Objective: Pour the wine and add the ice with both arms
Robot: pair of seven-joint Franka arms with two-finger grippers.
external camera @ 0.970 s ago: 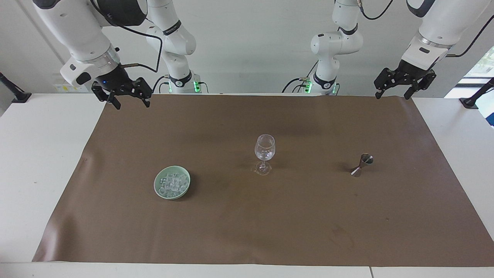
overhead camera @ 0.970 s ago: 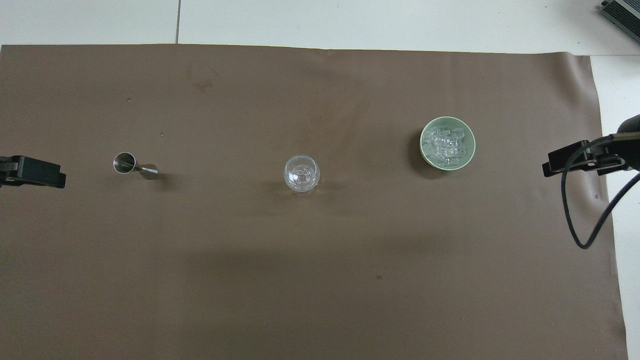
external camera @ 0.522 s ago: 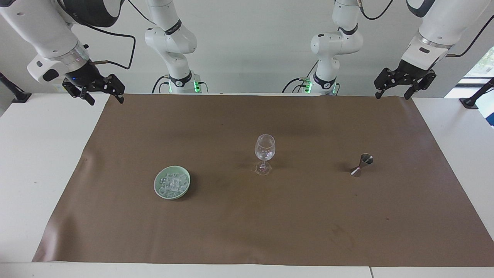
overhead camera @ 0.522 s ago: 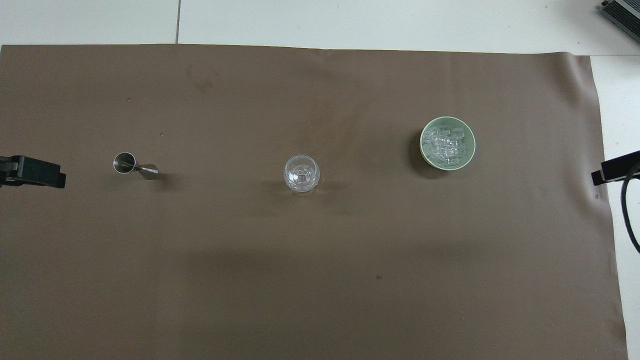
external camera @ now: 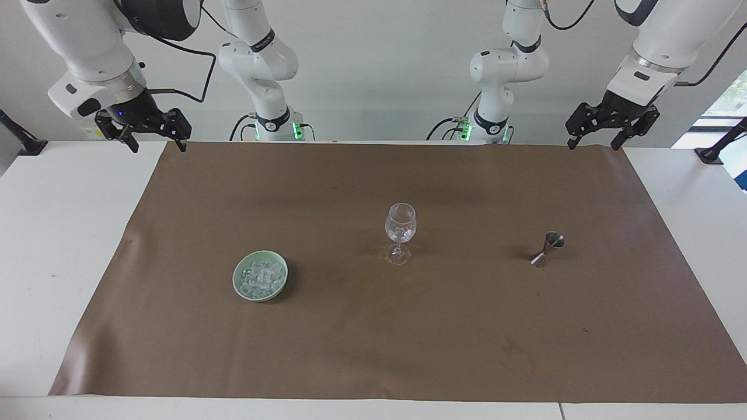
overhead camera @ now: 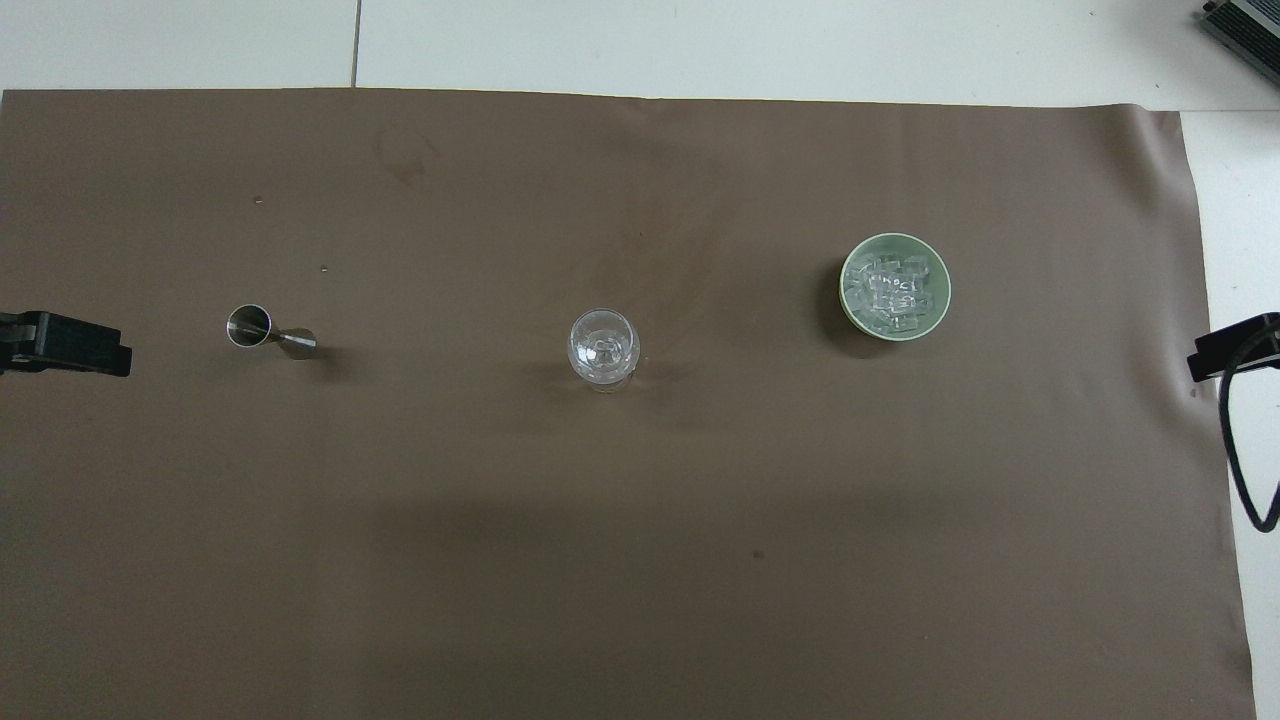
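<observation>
**End effectors parked, glass loaded**

Left end effector (external camera: 611, 132) hangs over the brown mat (external camera: 373, 350), about midway between its near and far edges, at the left arm's end of the tabletop (external camera: 64, 245). Fingers spread wide, nothing held. Right end effector (external camera: 153, 131) mirrors it at the right arm's end, also wide open and empty. Both well apart from every object; both arms look idle.

Wine glass (external camera: 400, 232) upright mid-mat, a few clear cubes in its bowl. Ice (external camera: 261, 278) heaped in pale green dish (external camera: 238, 287), toward the right arm's end, a bit farther from the robots than the glass. Steel jigger (external camera: 547, 249) toward the left arm's end, standing upright, mouth up.

Judgement: task looks finished or nearly so, arms at rest pose.

Risks: any return reach could clip the tall, thin-stemmed glass and topple it. Jigger standing upright means it may topple if nudged. Cubes are slick and small, easy to squirt out of a two-finger pinch.

Hard to make out: whether any liquid is in the glass; cube count in the glass. Overhead view shows only slivers of both end effectors at the frame edges.
</observation>
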